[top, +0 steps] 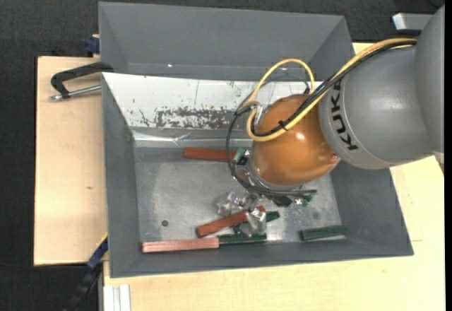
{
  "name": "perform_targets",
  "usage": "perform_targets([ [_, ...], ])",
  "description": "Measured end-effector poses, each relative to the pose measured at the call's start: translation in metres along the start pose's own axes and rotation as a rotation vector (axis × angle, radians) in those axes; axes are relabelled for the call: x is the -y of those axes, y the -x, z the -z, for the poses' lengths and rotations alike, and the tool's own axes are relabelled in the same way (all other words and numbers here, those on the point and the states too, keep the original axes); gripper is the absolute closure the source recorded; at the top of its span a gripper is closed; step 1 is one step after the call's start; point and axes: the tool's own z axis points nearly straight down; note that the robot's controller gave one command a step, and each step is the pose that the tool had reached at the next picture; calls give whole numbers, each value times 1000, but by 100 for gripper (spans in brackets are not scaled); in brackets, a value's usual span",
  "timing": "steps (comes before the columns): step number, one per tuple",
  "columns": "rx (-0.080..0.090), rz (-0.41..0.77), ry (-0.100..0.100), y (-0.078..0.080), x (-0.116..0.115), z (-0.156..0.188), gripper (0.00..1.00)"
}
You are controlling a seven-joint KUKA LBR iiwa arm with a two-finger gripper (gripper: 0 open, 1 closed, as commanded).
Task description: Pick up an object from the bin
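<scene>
My gripper (247, 205) is low in the bin's front middle, under the arm's orange cover, right down among a small cluster of things. A short red-brown bar (222, 225) lies slanted just left and in front of it. Dark green pieces (247, 235) lie beneath and in front of the gripper. A small silvery crumpled thing (229, 201) touches its left side. The view does not show any thing held.
A long pinkish bar (181, 246) lies along the bin's front wall at the left. A dark green block (322, 234) rests at the front right. Another red-brown bar (207, 155) lies at the back wall, partly behind the arm. The bin's left floor is bare metal.
</scene>
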Motion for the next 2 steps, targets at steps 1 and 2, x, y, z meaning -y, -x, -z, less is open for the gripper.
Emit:
perform_targets([
  [1, 0, 0, 0, 0, 0, 0, 100],
  [2, -6, 255, 6, 6, 68, -1, 100],
])
